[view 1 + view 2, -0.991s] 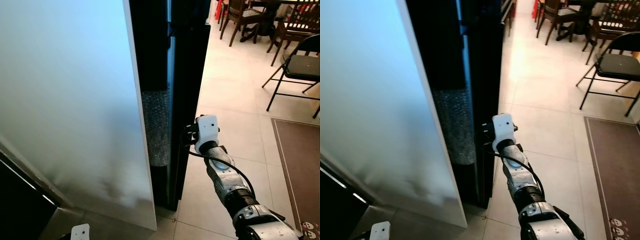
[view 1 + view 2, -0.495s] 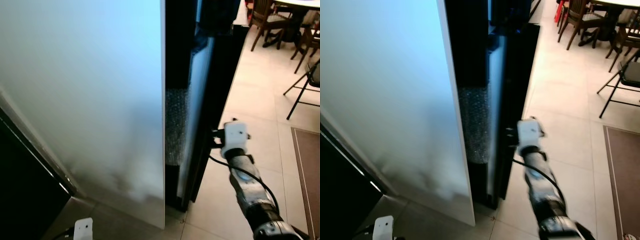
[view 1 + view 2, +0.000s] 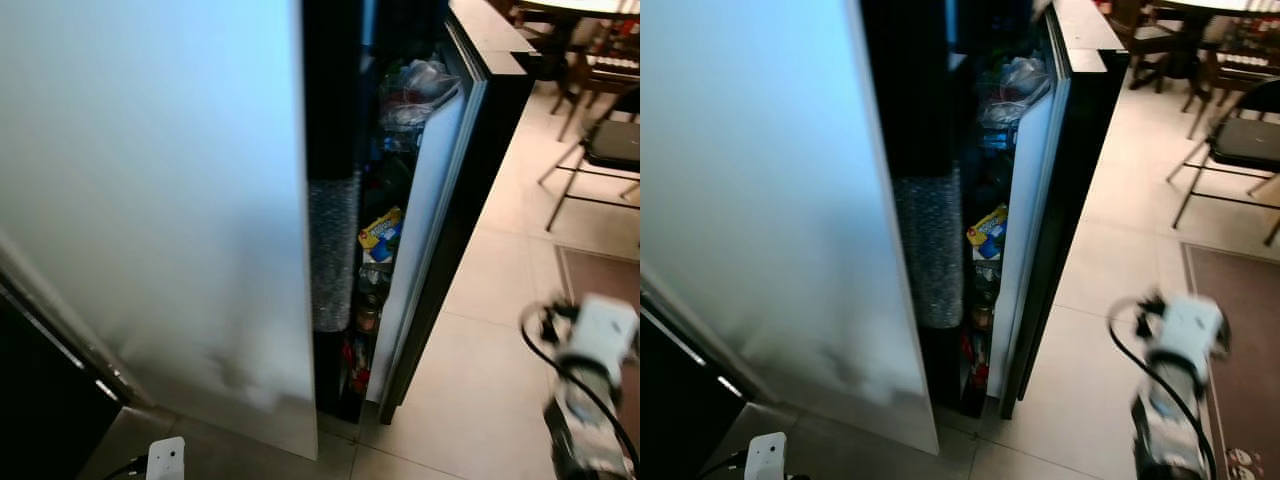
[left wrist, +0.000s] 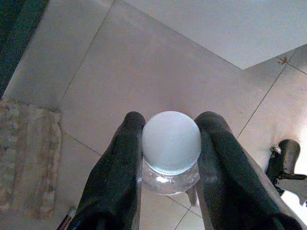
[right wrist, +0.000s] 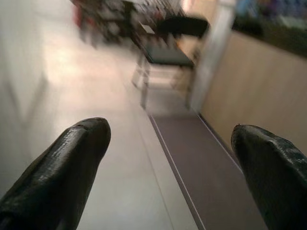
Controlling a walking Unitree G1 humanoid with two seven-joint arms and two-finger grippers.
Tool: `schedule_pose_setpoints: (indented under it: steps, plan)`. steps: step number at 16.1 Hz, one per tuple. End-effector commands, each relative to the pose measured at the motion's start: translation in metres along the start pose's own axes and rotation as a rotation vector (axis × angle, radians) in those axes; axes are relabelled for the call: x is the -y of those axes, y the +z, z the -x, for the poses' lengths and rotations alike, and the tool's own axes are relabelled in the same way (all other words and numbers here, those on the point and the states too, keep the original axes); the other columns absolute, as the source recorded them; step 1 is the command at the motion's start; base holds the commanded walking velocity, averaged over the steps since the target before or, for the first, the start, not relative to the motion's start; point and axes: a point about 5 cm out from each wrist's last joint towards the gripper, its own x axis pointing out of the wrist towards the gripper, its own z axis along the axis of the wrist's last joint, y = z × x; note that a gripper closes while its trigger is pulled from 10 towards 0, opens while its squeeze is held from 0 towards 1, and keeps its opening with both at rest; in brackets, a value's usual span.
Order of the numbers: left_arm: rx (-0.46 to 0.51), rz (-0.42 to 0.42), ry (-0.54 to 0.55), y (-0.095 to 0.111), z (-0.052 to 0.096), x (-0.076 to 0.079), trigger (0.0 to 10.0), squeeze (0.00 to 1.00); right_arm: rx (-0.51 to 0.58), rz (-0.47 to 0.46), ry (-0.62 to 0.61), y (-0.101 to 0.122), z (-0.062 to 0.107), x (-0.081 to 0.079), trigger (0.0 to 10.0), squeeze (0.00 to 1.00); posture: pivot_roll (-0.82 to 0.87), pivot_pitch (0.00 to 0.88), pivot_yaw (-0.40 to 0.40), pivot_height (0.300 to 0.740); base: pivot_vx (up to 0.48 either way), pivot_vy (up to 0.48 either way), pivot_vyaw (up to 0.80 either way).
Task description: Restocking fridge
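The fridge door (image 3: 425, 240) stands partly open, showing packed shelves with a yellow packet (image 3: 380, 228) and plastic bags (image 3: 418, 85) inside. The left gripper (image 4: 170, 143) hangs low over the tiled floor (image 4: 96, 81), its fingers clamped on a clear bottle (image 4: 171, 143) just under its white cap. The right gripper (image 5: 168, 158) is spread wide and empty, well apart from the door, near a brown rug (image 3: 1240, 330).

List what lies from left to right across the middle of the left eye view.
White panel → bubble-wrapped strip → packed fridge shelves → open fridge door → tiled floor → right arm's white wrist, blurred.
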Motion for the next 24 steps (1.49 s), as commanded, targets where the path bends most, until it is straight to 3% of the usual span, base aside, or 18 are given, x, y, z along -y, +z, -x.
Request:
schedule_pose_setpoints:
  steps: [1,2,5,6,7,9,11,14,17,20,24]
  plan:
    - [-0.025,-0.021,-0.002,-0.005,0.0,-0.001,10.0,0.0,-0.045,-0.012,-0.045,-0.006,-0.001,0.009,10.0,0.0,-0.05,0.0,0.006,0.74,0.0,0.0,0.0]
    - [-0.026,-0.024,-0.002,-0.005,0.001,-0.001,10.0,0.0,-0.133,-0.052,-0.075,-0.02,0.002,0.016,10.0,0.0,-0.05,0.0,0.006,0.74,0.0,0.0,0.0]
    - [-0.028,-0.033,-0.002,-0.006,0.001,-0.002,10.0,0.0,-0.247,-0.018,0.07,-0.031,0.005,-0.004,10.0,0.0,-0.06,0.0,0.01,0.74,0.0,0.0,0.0]
    - [-0.029,-0.037,-0.003,-0.006,0.001,-0.002,10.0,0.0,-0.277,-0.023,0.118,-0.033,0.007,-0.014,10.0,0.0,-0.06,0.0,0.01,0.74,0.0,0.0,0.0]
    - [-0.028,-0.038,-0.004,-0.006,0.001,-0.002,10.0,0.0,-0.327,-0.037,0.226,-0.033,0.009,-0.034,10.0,0.0,-0.06,0.0,0.011,0.74,0.0,0.0,0.0]
    - [-0.027,-0.04,-0.006,-0.005,0.001,-0.002,10.0,0.0,-0.323,-0.009,0.355,-0.028,0.012,-0.056,10.0,0.0,-0.05,0.0,0.013,0.74,0.0,0.0,0.0]
    - [-0.024,-0.04,-0.008,-0.005,0.0,-0.002,10.0,0.0,-0.326,-0.001,0.598,-0.015,0.021,-0.092,10.0,0.0,-0.05,0.0,0.014,0.74,0.0,0.0,0.0]
    - [-0.024,-0.042,-0.006,-0.005,0.0,-0.003,10.0,0.0,-0.32,0.009,0.766,-0.003,0.028,-0.119,10.0,0.0,-0.05,0.0,0.015,0.74,0.0,0.0,0.0]
    - [-0.025,-0.044,-0.004,-0.005,0.0,-0.003,10.0,0.0,-0.289,0.038,0.79,0.007,0.019,-0.127,10.0,0.0,-0.05,0.0,0.024,0.74,0.0,0.0,0.0]
    - [-0.023,-0.048,-0.002,-0.004,0.0,-0.003,10.0,0.0,-0.25,0.134,0.777,0.022,-0.001,-0.119,10.0,0.0,-0.05,0.0,0.029,0.74,0.0,0.0,0.0]
    - [-0.021,-0.052,-0.003,-0.004,0.0,-0.003,10.0,0.0,-0.234,0.151,0.767,0.029,-0.014,-0.109,10.0,0.0,-0.04,0.0,0.03,0.74,0.0,0.0,0.0]
